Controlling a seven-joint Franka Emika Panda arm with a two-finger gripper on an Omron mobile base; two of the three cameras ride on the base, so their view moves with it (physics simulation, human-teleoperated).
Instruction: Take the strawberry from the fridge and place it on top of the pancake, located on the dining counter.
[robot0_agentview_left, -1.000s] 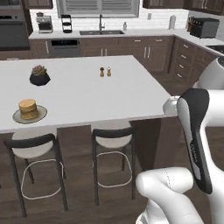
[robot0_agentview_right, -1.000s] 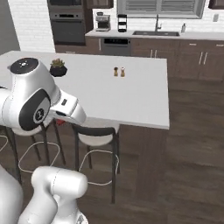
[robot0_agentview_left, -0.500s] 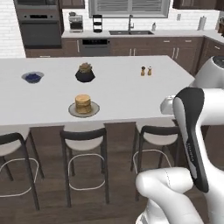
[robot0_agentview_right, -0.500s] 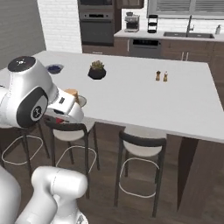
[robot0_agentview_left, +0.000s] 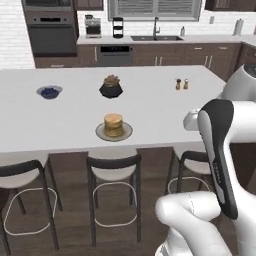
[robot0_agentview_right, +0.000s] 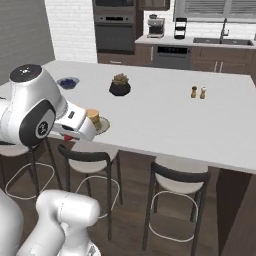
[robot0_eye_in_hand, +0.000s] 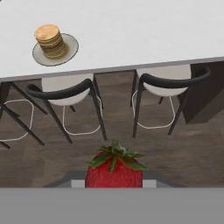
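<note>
White and matte, the dining counter (robot0_agentview_left: 150, 107) runs wide across the room on its dark brown base, with dark cabinets, a wall oven and a sink along the back wall. From left to right on its top: a small grey bowl of blueberries (robot0_agentview_left: 49, 91), a dark faceted plant pot (robot0_agentview_left: 111, 87), the pancake (robot0_agentview_left: 113, 124) — a short round golden-tan stack on a round grey plate, near the front edge — and, well apart to the right, two little shakers (robot0_agentview_left: 181, 84). Black-framed stools (robot0_agentview_left: 114, 172) with pale round seats are tucked beneath the overhang.

In the hand view the strawberry (robot0_eye_in_hand: 114, 170) sits at the bottom, off the counter and over the dark wood floor before the stools. It looks glossy red and rounded, with its spiky green leaf cap pointing toward the counter's edge and its long axis running along the gripper (robot0_eye_in_hand: 114, 183). The jaws are clamped on the berry; the grey tips show on either side of it. The pancake lies to the upper left of it there.
</note>
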